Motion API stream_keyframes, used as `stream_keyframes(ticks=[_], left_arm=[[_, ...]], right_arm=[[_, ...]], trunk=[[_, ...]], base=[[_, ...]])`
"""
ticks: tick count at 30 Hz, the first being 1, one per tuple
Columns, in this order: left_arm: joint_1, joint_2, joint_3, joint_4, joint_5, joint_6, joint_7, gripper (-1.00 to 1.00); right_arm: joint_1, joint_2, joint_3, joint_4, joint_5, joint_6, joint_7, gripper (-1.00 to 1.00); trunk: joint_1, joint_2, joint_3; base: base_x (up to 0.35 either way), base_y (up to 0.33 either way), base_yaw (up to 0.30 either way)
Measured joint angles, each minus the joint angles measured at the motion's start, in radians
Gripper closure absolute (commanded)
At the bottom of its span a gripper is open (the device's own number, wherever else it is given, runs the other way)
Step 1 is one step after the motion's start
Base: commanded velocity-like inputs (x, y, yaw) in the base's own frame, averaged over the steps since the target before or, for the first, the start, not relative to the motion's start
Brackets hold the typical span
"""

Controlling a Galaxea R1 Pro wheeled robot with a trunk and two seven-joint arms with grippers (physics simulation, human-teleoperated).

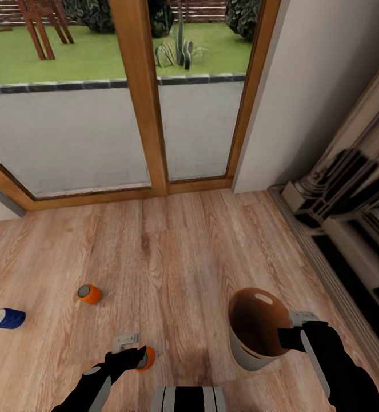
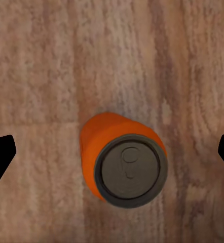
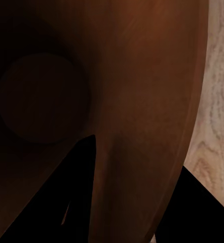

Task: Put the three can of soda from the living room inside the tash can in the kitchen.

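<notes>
An orange can of soda (image 1: 149, 360) stands upright on the wood floor, partly covered by my left gripper (image 1: 139, 357). In the left wrist view the can (image 2: 124, 162) sits between the two wide-apart fingertips (image 2: 1, 152) of my open left gripper (image 2: 112, 154). A second orange can (image 1: 90, 293) and a dark blue can (image 1: 7, 318) stand upright further left. The tash can (image 1: 242, 346), pale outside and brown inside, is at the right. My right gripper (image 1: 290, 337) is shut on its rim, one finger (image 3: 81, 197) inside the brown wall (image 3: 142, 76), the other outside.
Wood-framed glass doors (image 1: 149, 114) close the far side, with a patio and lawn beyond. A white wall (image 1: 309, 86) and a pale fireplace surround (image 1: 349, 223) run along the right. My base (image 1: 189, 399) shows at the bottom edge. Open plank floor (image 1: 172, 257) lies ahead.
</notes>
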Motion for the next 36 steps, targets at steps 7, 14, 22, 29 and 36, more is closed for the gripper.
stream_keyframes(ticks=[7,14,22,29,36], left_arm=[[0.000,0.000,0.000,0.000,0.000,0.000,0.000,-1.00],[0.000,0.000,0.000,0.000,0.000,0.000,0.000,-1.00],[0.000,0.000,0.000,0.000,0.000,0.000,0.000,-1.00],[0.000,0.000,0.000,0.000,0.000,0.000,0.000,-1.00],[0.000,0.000,0.000,0.000,0.000,0.000,0.000,-1.00]], right_arm=[[0.000,0.000,0.000,0.000,-0.009,0.000,0.000,1.00],[0.000,-0.001,0.000,0.000,-0.002,0.000,0.000,1.00],[0.000,0.000,0.001,-0.056,-0.003,0.000,0.000,1.00],[0.000,0.000,0.002,-0.139,0.001,0.001,0.001,1.00],[0.000,-0.001,0.003,-0.190,0.004,0.003,0.002,1.00]], trunk=[[0.000,0.000,-0.002],[0.000,0.000,-0.002],[0.000,0.000,-0.002],[0.000,0.000,-0.002],[0.000,0.000,-0.002]], base=[[0.011,-0.072,0.000],[0.016,-0.055,0.000],[0.001,-0.004,0.000],[0.000,0.000,0.000],[0.000,0.000,0.000]])
